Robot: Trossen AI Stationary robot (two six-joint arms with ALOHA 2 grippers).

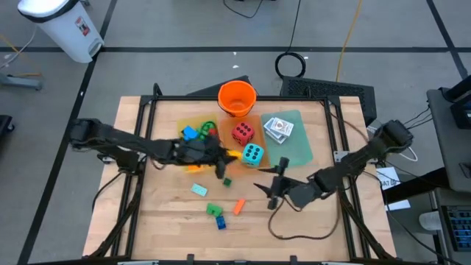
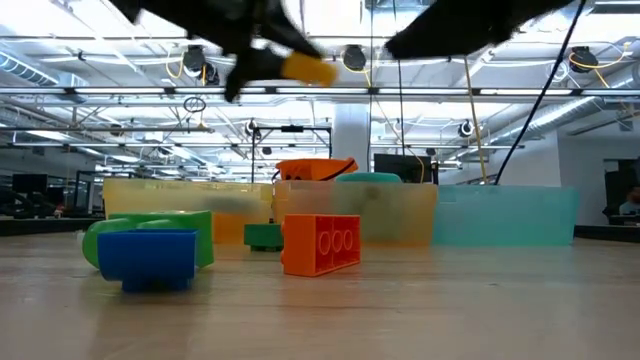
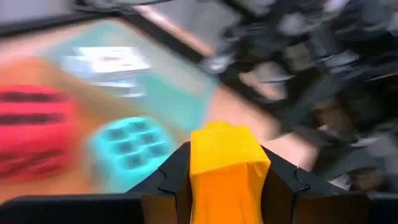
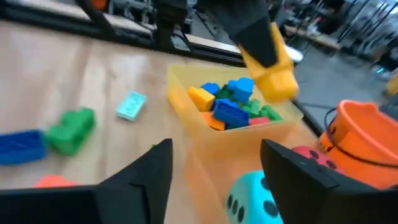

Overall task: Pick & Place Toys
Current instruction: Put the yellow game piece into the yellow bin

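My left gripper (image 1: 223, 154) hangs above the table's middle, shut on a yellow brick (image 1: 232, 153), just left of the teal die (image 1: 252, 154). The red die (image 1: 243, 132) sits behind it on an orange tray, and card packs (image 1: 278, 127) lie on the green tray (image 1: 298, 147). A yellow tray (image 4: 186, 106) holds several bricks (image 4: 230, 106). Loose bricks lie on the wood: teal (image 1: 199, 189), green (image 1: 213, 210), blue (image 1: 221, 221), orange (image 1: 239, 207). My right gripper (image 4: 217, 174) is open and empty, right of centre, pointing toward the trays. My left gripper pinches the yellow brick's two opposite sides (image 3: 202, 177) between its two fingers. The fingers come from the table's left, nearly level and slanting slightly down. The brick's far end (image 4: 277, 78) sticks out past the fingertips. It is lifted clear of the table.
The orange bucket (image 1: 237, 98) stands at the far edge, behind the trays. A small green brick (image 1: 227, 181) and an orange piece (image 1: 193, 168) lie below the left gripper. A black frame (image 1: 147, 110) rims the table. Bare wood (image 1: 162, 221) lies at the near left.
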